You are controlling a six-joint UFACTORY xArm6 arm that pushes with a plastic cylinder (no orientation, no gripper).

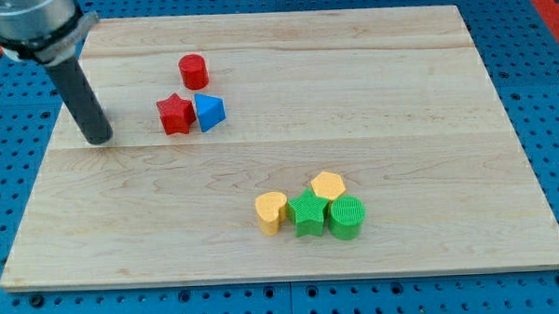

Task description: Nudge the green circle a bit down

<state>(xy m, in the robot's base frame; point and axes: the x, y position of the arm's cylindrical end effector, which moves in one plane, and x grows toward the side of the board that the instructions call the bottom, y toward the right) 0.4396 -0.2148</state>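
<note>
The green circle (347,217) is a ribbed green cylinder low on the board, right of centre. It touches a green star (308,213) on its left and a yellow hexagon (328,185) above it. A yellow heart-shaped block (271,211) sits left of the star. My tip (98,138) rests on the board at the view's left, far up and left of the green circle, apart from all blocks.
A red cylinder (194,71), a red star (175,114) and a blue triangular block (209,112) form a group at the upper left, right of my tip. The wooden board (283,259) lies on a blue perforated table.
</note>
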